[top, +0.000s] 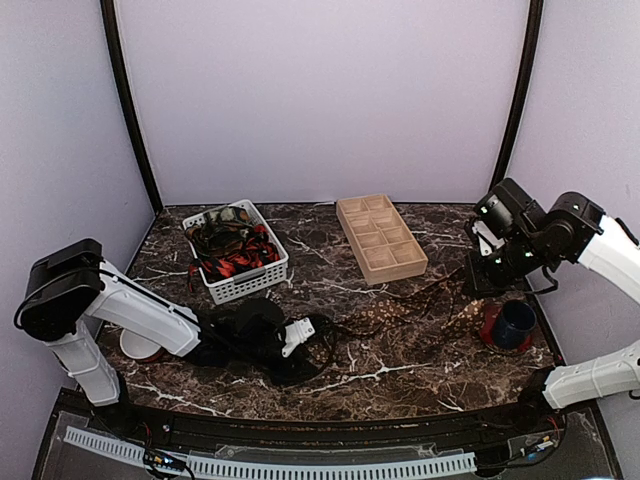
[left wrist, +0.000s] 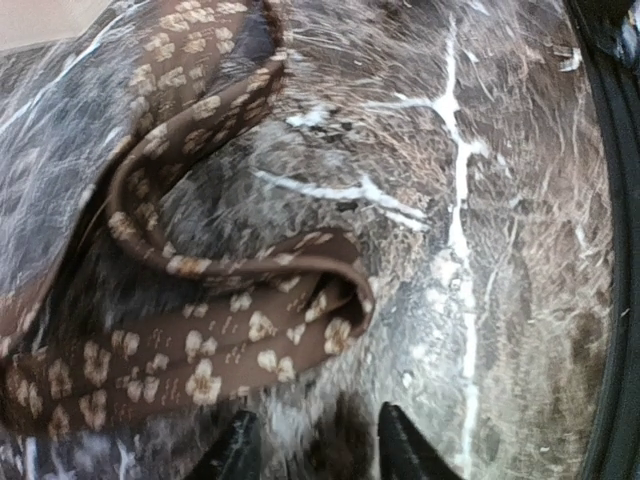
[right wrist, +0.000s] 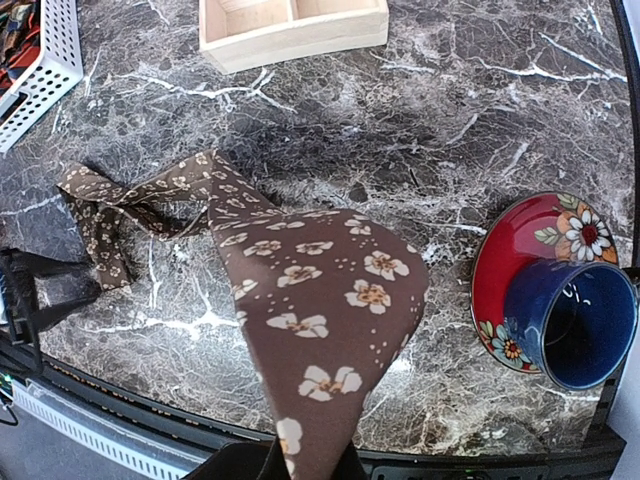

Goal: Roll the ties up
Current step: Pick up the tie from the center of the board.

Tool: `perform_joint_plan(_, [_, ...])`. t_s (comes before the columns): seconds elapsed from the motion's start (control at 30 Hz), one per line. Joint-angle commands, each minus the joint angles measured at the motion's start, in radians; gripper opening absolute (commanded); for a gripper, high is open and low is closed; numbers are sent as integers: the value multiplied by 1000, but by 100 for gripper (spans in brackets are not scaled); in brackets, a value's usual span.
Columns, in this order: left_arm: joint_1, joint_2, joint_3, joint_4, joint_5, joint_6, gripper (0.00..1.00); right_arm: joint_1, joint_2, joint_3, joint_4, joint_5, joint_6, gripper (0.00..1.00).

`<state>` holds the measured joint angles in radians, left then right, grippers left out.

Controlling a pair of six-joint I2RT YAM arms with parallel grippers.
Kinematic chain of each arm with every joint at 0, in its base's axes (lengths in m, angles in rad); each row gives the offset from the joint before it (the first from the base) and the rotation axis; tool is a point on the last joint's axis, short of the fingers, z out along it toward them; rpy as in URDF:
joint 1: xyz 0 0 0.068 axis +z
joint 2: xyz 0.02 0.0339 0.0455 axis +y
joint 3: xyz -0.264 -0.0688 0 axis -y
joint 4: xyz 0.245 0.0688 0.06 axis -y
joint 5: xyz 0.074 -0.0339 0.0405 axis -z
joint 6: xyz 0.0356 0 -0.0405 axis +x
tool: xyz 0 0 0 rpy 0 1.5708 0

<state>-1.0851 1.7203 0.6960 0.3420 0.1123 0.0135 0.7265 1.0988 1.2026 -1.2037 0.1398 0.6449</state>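
Dark marble table (top: 400, 385) — nearest, left gripper (left wrist: 318, 450), fingers apart, just short of the brown tie (left wrist: 250, 330); right gripper (right wrist: 300, 462) pinches its wide end. Blue cup (right wrist: 585, 325) stands on saucer (right wrist: 520, 240); farther back, white basket (top: 248, 285) holds red-and-black ties (top: 235, 262).

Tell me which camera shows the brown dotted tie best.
Right wrist. The brown tie shows sharply there, from its wide end near the lens back to the crumpled narrow end. The top external view has it whole but small and dim; the left wrist sees only a folded stretch, close up.
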Motion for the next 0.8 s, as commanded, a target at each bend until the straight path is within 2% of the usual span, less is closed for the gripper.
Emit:
perform_joint_plan(0.0, [-4, -113, -54, 44, -2, 18, 48, -8, -7, 19, 5, 8, 6, 0])
perform_joint_plan(0.1, [-5, -100, -41, 45, 16, 38, 55, -10, -2, 18, 13, 5, 3, 0])
perform_joint_plan(0.27, [-23, -4, 26, 65, 47, 43, 59, -11, 8, 27, 11, 6, -4, 0])
perform_joint_plan(0.43, [-30, 103, 134, 57, 22, 50, 59, -12, 12, 38, -3, 12, -5, 0])
perform_joint_plan(0.47, [-30, 121, 154, 48, 9, 52, 55, -12, 11, 37, -8, 15, -5, 0])
perform_joint_plan(0.57, [-30, 160, 215, -50, -22, 52, 26, -16, 4, 39, -28, 30, -6, 0])
perform_joint_plan(0.67, [-30, 97, 225, -174, -73, 45, 6, -27, -5, 51, -65, 64, -13, 0])
perform_joint_plan(0.7, [-30, 48, 224, -227, -86, 45, 1, -32, -5, 60, -84, 81, -16, 0])
perform_joint_plan(0.77, [-29, -64, 216, -322, -50, 61, 0, -40, -9, 80, -128, 110, -19, 0])
